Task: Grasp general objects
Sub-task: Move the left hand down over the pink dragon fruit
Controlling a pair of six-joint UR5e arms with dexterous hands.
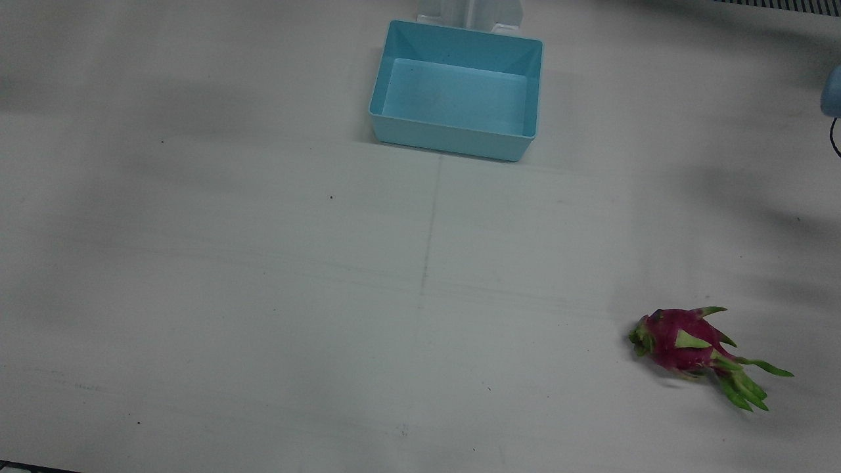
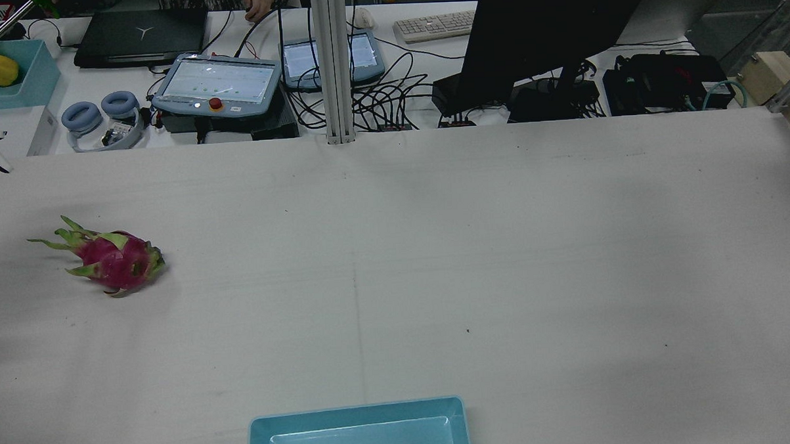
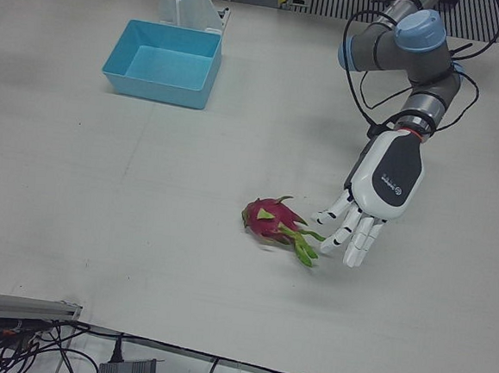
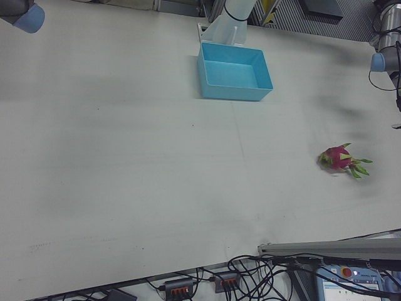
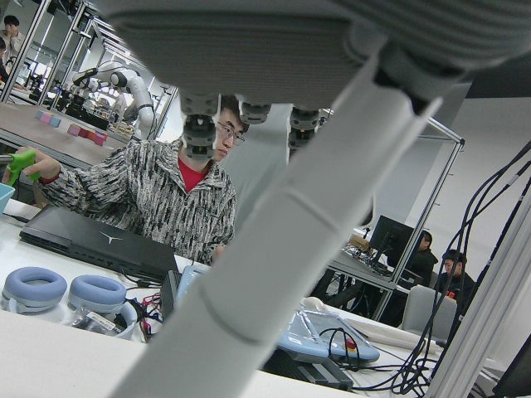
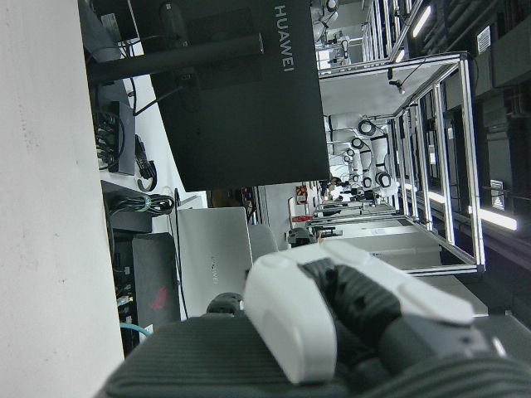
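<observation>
Only the left-front view gives us the left hand (image 3: 372,200) properly: it hangs just beside the dragon fruit (image 3: 272,223), fingers (image 3: 354,244) spread apart and pointing down, holding nothing. We can't say for sure whether the nearest fingertip touches the green leaf tips or just sits next to them. The front view shows the fruit with no hand near it at all, only shadows on the bench (image 1: 263,295).

The right hand (image 6: 332,323) shows up only in its own camera, as a white and dark bit of it up close, and we can't tell whether its fingers are apart or together. That same camera shows a black monitor (image 6: 241,91) behind the bench.

The fruit is magenta with green scales, lying on its side, a fan of longer green leaves at one end. It lies on the robot's left half of the bench, well apart from the bin (image 1: 460,92).

Count: one dragon fruit, one blue bin, empty, sitting at the robot's edge of the bench near the middle.
</observation>
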